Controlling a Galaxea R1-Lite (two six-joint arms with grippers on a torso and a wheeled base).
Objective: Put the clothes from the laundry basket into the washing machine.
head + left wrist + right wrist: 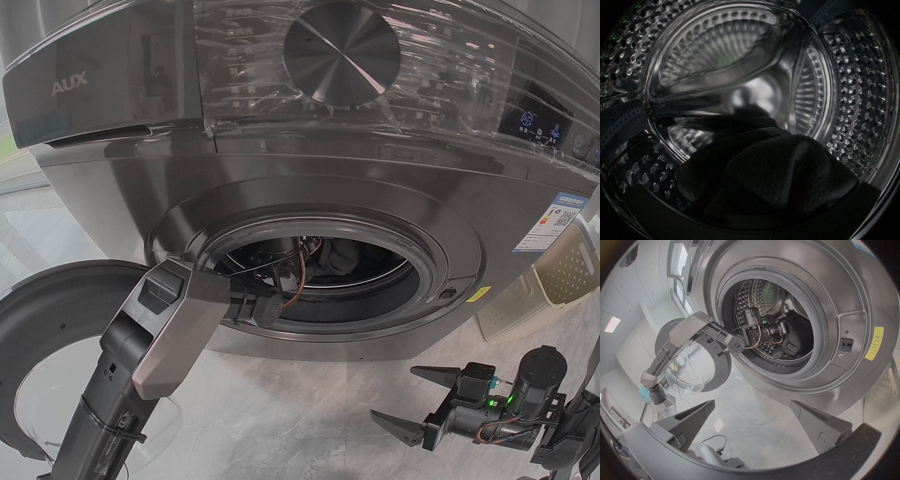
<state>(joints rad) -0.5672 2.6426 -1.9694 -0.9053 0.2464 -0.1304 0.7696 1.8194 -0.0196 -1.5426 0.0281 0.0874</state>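
The floor (300, 412) is pale grey stone with cloudy marks. The big grey washing machine (350, 169) stands on it. Just beside it, on the robot's right, a cream laundry basket (556, 281) with little holes stands on the floor too. Dark clothes (781, 175) lie at the bottom of the machine's shiny drum (859, 93).

The washing machine (350, 187) is a grey front-loader standing on the floor, its round glass-centred door (44, 312) swung fully open to the left. Its perforated steel drum (859, 93) holds the clothes (775, 175): a crumpled heap of dark fabric, perhaps black, lying at the drum's bottom near the opening's front edge. The cream, perforated laundry basket (562, 275) stands on the floor just beside the machine's right side.
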